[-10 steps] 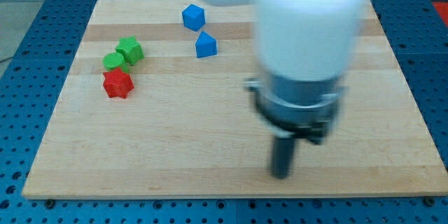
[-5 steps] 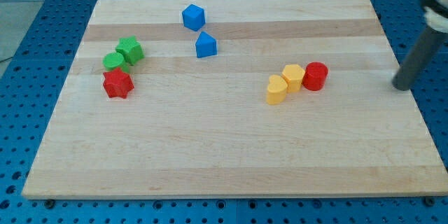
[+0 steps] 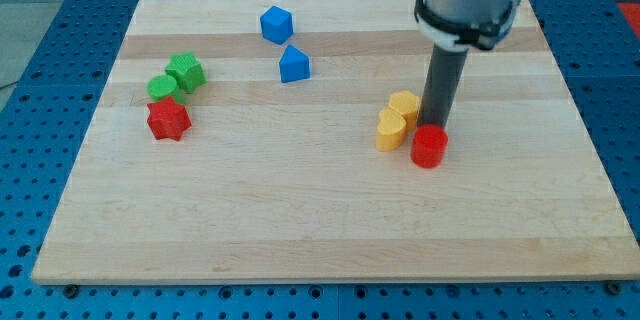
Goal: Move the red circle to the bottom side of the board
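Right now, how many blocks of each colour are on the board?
Red: 2, the red circle just below my tip and the red star.
Green: 2.
Blue: 2.
Yellow: 2.
Total: 8.

My tip (image 3: 435,123) is pressing against the upper edge of the red circle (image 3: 429,146), with two yellow blocks (image 3: 397,120) sitting just to its left. Over on the view's left, a red star (image 3: 168,119) is sitting touching one of two green blocks (image 3: 176,77). Two blue blocks (image 3: 284,44) are lying near the top of the wooden board (image 3: 300,220).
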